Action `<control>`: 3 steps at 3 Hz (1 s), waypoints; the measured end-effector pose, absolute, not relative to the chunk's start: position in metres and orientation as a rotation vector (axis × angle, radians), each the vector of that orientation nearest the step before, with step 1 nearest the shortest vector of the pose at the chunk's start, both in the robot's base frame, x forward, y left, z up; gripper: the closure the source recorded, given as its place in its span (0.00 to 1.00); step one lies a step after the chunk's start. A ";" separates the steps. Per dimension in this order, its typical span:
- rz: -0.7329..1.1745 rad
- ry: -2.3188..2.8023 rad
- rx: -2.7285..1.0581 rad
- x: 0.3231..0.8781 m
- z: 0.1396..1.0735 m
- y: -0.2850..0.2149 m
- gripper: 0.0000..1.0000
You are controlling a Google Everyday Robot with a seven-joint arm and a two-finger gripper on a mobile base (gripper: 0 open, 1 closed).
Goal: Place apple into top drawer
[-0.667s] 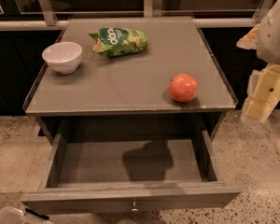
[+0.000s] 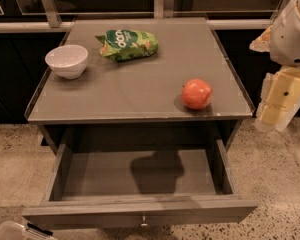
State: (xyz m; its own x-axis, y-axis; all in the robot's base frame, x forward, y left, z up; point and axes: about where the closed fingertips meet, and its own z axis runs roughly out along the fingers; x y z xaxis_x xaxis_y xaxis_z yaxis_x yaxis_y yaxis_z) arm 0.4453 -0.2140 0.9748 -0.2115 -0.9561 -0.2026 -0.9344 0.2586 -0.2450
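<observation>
1. The apple (image 2: 196,94) sits on the grey surface (image 2: 125,91), near its front right corner and just back from the front edge. It rests upright in its own small shadow and nothing touches it.
2. The gripper (image 2: 277,106) hangs off the right side of the surface, out over the speckled floor (image 2: 282,176). It is a pale cream piece pointing down and a little inward, below the white arm housing (image 2: 292,31).
3. The apple lies to the left of the gripper, at about the same height in the camera view. The right edge of the surface runs between them, so they are apart and not touching.
4. Whether the gripper is spread or pressed together cannot be told from this angle (it carries nothing that can be seen).
5. The top drawer (image 2: 140,208) is pulled fully out below the front edge of the surface. Its small metal knob (image 2: 143,220) is at the centre of the front panel, and a dark shadow falls on the drawer floor.
6. A white bowl (image 2: 66,60) stands at the left edge of the surface.
7. A green snack bag (image 2: 126,44) lies toward the back, well apart from the apple.
</observation>
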 end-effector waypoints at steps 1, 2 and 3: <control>-0.066 2.203 -1.820 0.466 0.959 -0.202 0.00; -0.054 2.169 -1.914 0.484 0.946 -0.182 0.00; -0.024 2.091 -1.998 0.496 0.936 -0.164 0.00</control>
State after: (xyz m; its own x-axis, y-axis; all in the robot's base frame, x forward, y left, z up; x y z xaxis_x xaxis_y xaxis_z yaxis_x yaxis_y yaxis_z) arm 0.4955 -0.1639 0.9360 -0.0290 -0.9855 -0.1669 -0.9814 0.0598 -0.1826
